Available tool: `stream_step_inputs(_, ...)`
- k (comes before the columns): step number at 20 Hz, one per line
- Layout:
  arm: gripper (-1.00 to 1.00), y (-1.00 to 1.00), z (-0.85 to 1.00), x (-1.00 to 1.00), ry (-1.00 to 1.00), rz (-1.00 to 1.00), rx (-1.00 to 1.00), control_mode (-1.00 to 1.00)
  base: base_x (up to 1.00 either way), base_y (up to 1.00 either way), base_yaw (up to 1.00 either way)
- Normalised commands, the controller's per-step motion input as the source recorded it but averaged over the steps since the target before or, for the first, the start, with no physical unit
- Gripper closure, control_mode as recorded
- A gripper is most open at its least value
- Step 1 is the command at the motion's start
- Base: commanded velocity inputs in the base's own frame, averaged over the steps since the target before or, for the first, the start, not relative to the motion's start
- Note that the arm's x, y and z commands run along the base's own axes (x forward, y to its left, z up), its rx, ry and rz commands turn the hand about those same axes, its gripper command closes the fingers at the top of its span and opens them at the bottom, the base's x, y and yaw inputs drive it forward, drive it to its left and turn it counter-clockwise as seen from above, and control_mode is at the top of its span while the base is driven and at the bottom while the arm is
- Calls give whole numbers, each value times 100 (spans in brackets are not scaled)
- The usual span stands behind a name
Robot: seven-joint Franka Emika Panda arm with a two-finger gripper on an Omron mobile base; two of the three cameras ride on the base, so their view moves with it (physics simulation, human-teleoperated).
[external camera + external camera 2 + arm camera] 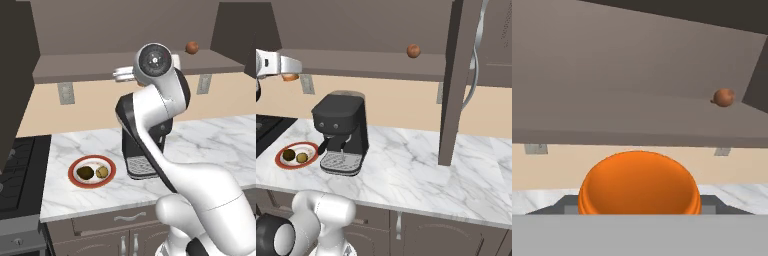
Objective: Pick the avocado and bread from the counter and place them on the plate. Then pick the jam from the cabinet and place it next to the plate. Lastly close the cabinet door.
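Hand view: gripper grips the jam outside the cabinet; it could bump the coffee machine while descending.

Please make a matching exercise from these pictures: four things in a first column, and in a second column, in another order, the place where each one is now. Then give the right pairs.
Things:
1. avocado
2. jam
3. reddish-brown ball
4. coffee machine

Places:
A. on the counter, beside the plate
B. on the cabinet shelf, to the right
C. on the plate, next to the bread
D. close in front of the hand camera, up at cabinet height

Pairs: 1-C, 2-D, 3-B, 4-A
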Motion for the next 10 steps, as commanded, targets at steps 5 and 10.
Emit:
stream_step_inputs(5, 100, 0, 0, -38, 6, -8, 0, -100, 0, 0, 0)
stream_step_inputs(10, 100, 0, 0, -35, 7, -8, 0, -100, 0, 0, 0)
